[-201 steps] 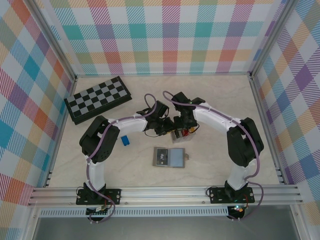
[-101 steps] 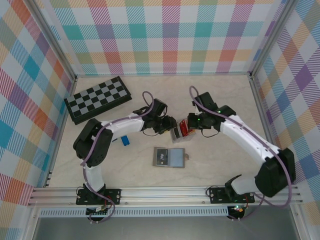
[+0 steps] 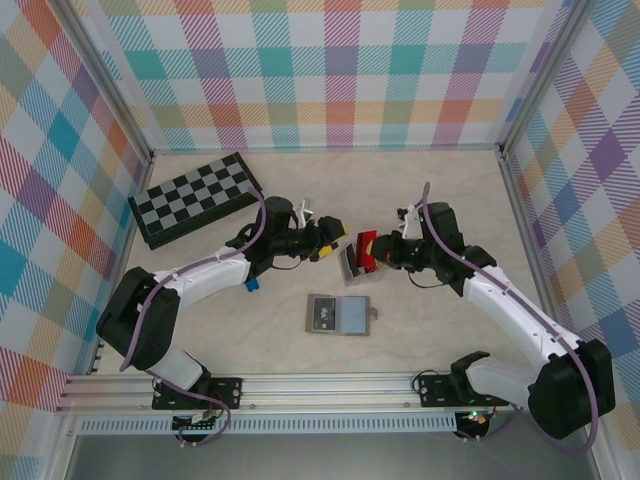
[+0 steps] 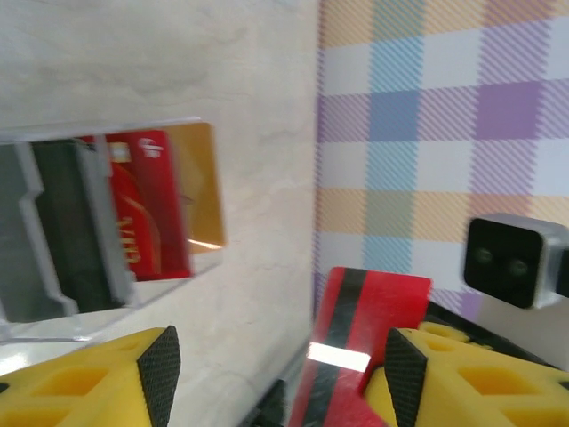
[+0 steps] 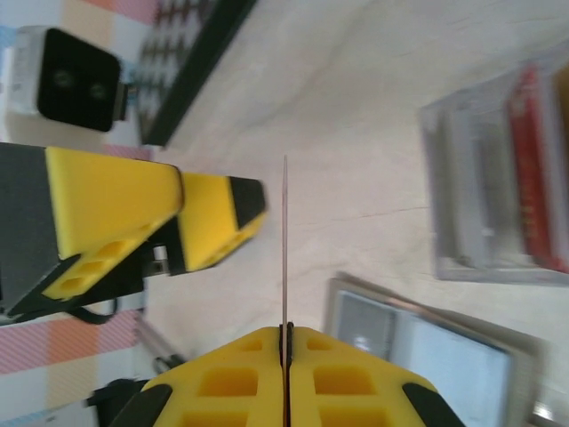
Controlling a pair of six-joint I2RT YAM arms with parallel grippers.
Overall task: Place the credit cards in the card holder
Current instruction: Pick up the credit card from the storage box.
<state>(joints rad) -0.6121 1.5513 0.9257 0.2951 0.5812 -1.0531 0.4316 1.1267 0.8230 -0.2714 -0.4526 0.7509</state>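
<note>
Red-and-black striped credit card point(image 4: 356, 320) is clamped edge-on in right gripper point(image 5: 284, 336), just beyond the open flat grey folding card holder point(image 3: 338, 314). Red, yellow and dark cards point(image 4: 151, 213) stand in a clear plastic stand point(image 3: 352, 268), also just beyond the holder. Left gripper point(image 4: 280, 382) is near there too, fingers apart.

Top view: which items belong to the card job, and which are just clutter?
Job:
- red card, held in the right gripper
- other cards in the clear stand
- card holder, lying open

Clutter:
- chequered board
- blue block

Glossy plastic credit cards point(image 4: 151, 213); clear, smooth plastic card stand point(image 4: 62, 327); matt grey card holder point(image 3: 340, 315); pale, smooth marble-patterned tabletop point(image 3: 430, 190).
</note>
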